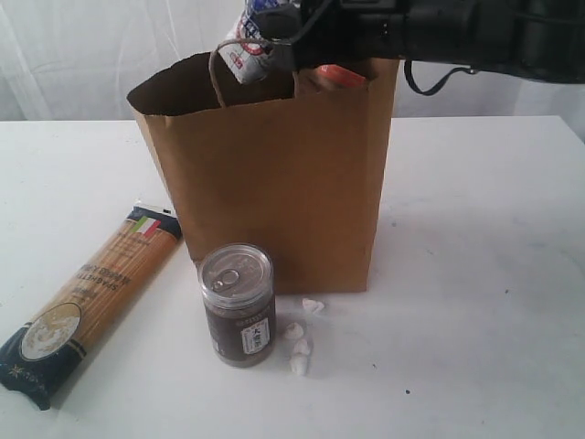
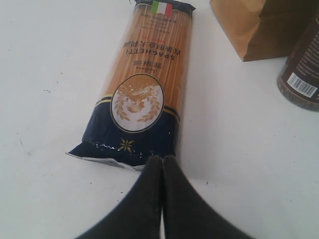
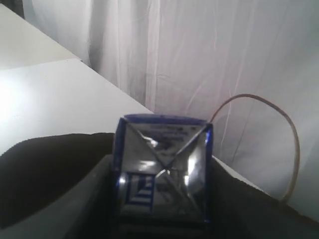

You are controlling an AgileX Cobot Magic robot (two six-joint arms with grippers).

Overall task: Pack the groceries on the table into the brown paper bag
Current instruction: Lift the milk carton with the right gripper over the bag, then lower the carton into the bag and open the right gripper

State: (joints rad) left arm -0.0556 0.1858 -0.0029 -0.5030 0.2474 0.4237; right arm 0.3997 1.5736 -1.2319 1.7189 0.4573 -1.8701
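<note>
The brown paper bag (image 1: pixel 274 183) stands open in the middle of the table (image 1: pixel 484 274). Just above its rim, my right gripper (image 1: pixel 265 41) is shut on the blue-white mini carton (image 1: pixel 249 53). In the right wrist view the carton (image 3: pixel 160 164) sits between the dark fingers (image 3: pixel 97 184), with a bag handle (image 3: pixel 294 144) beside it. The spaghetti packet (image 1: pixel 91 297) lies flat to the left of the bag. A dark can (image 1: pixel 239 306) stands in front of the bag. My left gripper (image 2: pixel 162 160) is shut and holds nothing, its tips just short of the dark end of the spaghetti packet (image 2: pixel 142 89).
Something orange (image 1: pixel 343 75) shows inside the bag's mouth. A few small white scraps (image 1: pixel 299 343) lie on the table right of the can. White curtains hang behind the table. In the left wrist view, the can (image 2: pixel 304 74) and a bag corner (image 2: pixel 259 25) appear beyond the packet.
</note>
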